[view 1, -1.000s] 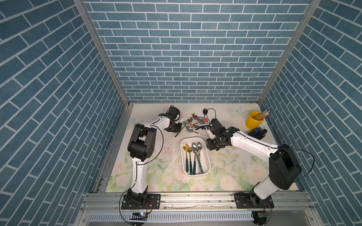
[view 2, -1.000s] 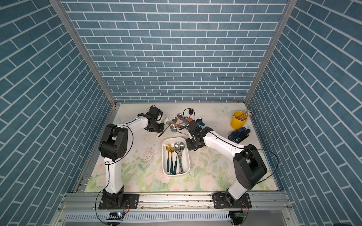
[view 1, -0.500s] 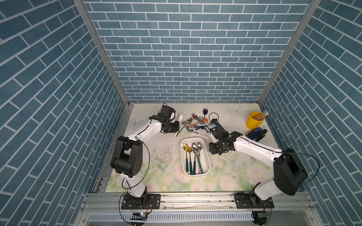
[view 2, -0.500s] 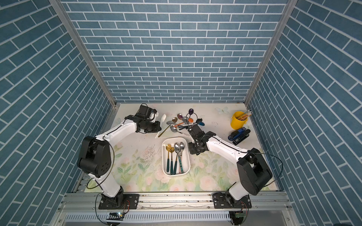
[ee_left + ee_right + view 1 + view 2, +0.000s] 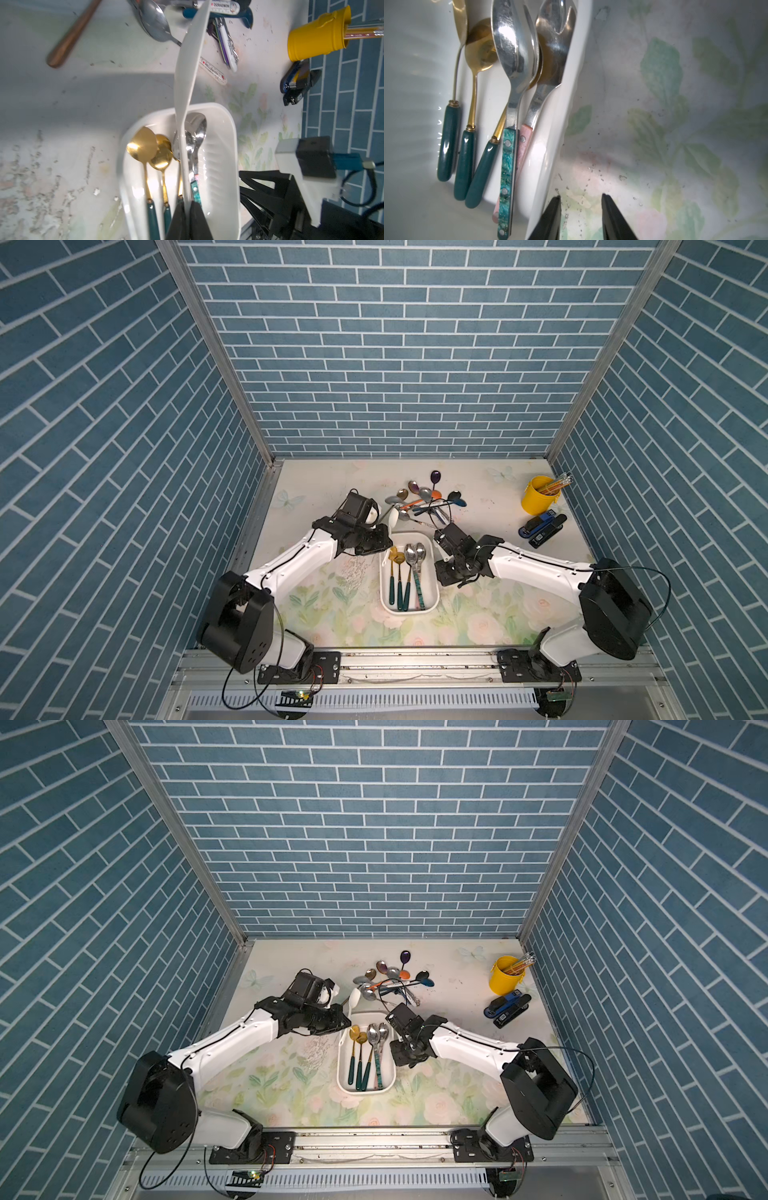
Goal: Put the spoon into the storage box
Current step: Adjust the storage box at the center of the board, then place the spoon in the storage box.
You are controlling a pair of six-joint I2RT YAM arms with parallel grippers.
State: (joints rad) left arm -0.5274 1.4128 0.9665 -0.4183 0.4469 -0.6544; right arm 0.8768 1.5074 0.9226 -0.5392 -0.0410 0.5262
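White spoon (image 5: pixel 187 83): pinched by its handle in the left gripper (image 5: pixel 188 216), jaws clamped tight on it. It hangs above the far left corner of the storage box (image 5: pixel 409 610), bowl end reaching past the far rim. Not in yet; by my reckoning, lowering and letting go are what's left for this one.

The box already holds three gold spoons with green handles (image 5: pixel 467 166), a teal-handled silver spoon (image 5: pixel 507 176) and a pink-handled piece.

Right gripper (image 5: pixel 581 199): jaws apart, empty, just beside the box's right wall, over the floral mat (image 5: pixel 332 605).

Far side: a loose pile of spoons (image 5: pixel 424 499) waiting. Yellow cup (image 5: pixel 539 502), far right, holds pencils.
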